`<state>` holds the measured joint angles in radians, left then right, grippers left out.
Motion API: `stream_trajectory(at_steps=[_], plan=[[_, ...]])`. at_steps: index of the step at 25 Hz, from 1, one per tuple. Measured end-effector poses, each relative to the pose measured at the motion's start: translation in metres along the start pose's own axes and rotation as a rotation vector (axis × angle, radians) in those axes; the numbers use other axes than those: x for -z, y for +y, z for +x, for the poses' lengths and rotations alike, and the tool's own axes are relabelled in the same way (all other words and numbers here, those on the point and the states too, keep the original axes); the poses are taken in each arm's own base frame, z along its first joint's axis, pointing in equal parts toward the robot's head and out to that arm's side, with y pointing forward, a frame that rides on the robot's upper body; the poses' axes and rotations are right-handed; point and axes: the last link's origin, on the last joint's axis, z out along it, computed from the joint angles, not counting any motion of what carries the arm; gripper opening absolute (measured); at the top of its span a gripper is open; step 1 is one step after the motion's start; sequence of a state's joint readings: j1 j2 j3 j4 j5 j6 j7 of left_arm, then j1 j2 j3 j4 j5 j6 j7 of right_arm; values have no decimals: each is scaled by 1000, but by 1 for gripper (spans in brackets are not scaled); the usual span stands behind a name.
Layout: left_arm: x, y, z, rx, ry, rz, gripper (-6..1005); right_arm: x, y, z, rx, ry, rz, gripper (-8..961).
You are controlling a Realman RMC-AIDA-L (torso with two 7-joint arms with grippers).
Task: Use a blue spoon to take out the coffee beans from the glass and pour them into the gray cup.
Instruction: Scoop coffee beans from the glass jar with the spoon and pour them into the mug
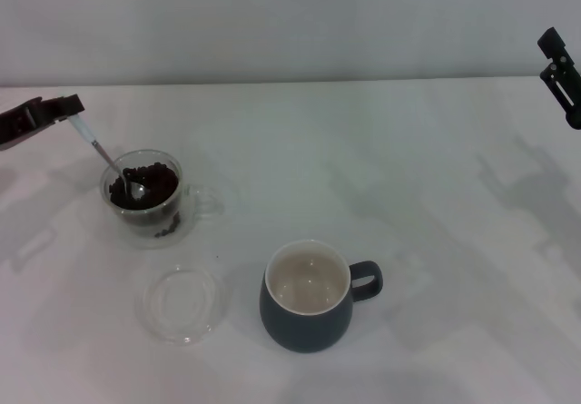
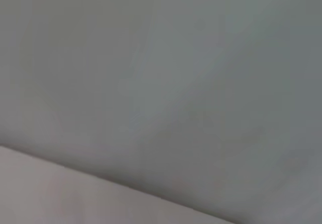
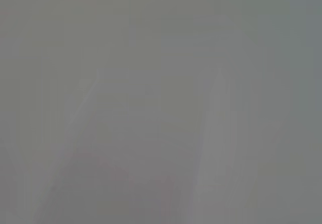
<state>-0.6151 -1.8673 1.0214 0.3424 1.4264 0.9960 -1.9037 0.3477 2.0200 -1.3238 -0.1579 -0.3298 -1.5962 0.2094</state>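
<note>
Left gripper (image 1: 65, 107) at the table's far left edge, fingers pinching the blue spoon (image 1: 102, 152) by its handle end — spoon slants down, bowl sunk among the coffee beans (image 1: 145, 186) in the glass (image 1: 142, 197). Flat clear dish (image 1: 184, 303) nearer; gray cup (image 1: 309, 297) to its right, no beans inside. Right gripper (image 1: 563, 73) parked far right — fingers open.

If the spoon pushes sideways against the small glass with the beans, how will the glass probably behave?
The glass looks small and light, so it would probably slide on the smooth white table rather than resist. It is low and wide, with coffee beans weighing it down, so tipping seems unlikely. Being clear glass, it is probably fragile if knocked hard.
</note>
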Motion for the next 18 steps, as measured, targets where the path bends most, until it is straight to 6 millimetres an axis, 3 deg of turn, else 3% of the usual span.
stream_trajectory(at_steps=[10, 18], plan=[[11, -9, -19, 195, 41, 1, 140, -1, 1, 1, -3, 7, -1, 708], [31, -19, -34, 373, 123, -29, 139, -1, 0, 4, -3, 27, 3, 708]])
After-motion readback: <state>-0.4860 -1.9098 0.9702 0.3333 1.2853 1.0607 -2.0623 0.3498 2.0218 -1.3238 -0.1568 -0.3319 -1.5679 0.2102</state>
